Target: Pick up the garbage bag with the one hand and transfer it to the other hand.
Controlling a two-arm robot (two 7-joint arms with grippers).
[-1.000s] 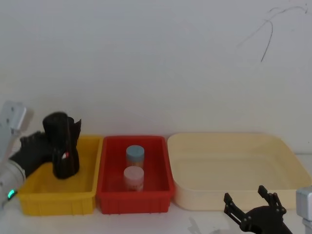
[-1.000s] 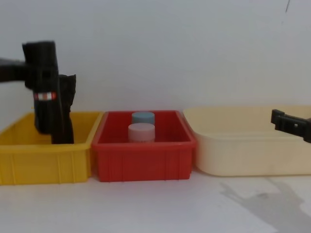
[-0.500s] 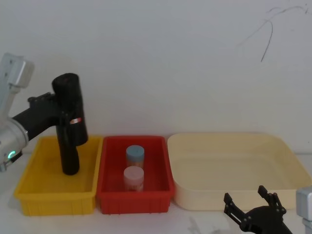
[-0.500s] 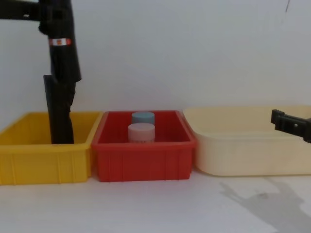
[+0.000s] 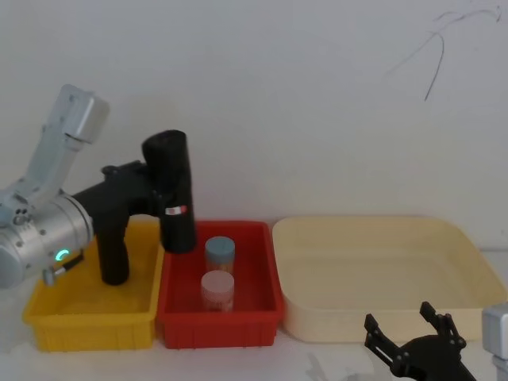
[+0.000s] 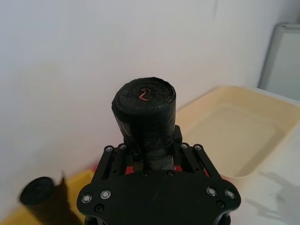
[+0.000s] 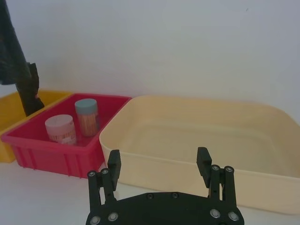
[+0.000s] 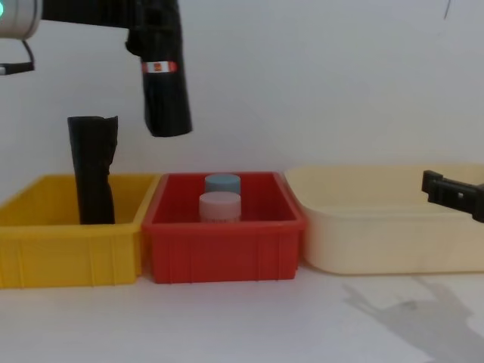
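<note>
Plain white wall behind, white tabletop below, nothing fancy. The left gripper [image 5: 163,198] is clamped shut around the garbage bag [image 5: 173,186], which is held up in the air, close to upright with a slight lean. In the left wrist view the fingers [image 6: 123,159] can be seen pressed against both sides of the roll [image 6: 145,112], whose round end faces the camera. The red-and-white label band [image 8: 157,66] sits just under the grip. From the chest view the bag [image 8: 165,98] is hung well clear of the bin rims, roughly over the spot where the yellow bin [image 8: 68,249] meets the red bin [image 8: 223,249]. A second black roll [image 8: 91,170], with no band on it, is stood up in the yellow bin, apart from the held one. Two little jars are parked in the red bin, one behind the other: a blue-lidded jar [image 5: 220,252] at the back and a pink-lidded jar [image 5: 217,290] in front. Just beside that on the right, a wide cream tray [image 8: 378,242] is set. The right gripper [image 7: 158,161] is kept low at the front right, near the tray's front wall, with its fingers [image 7: 114,161] spread wide and nothing between them.
</note>
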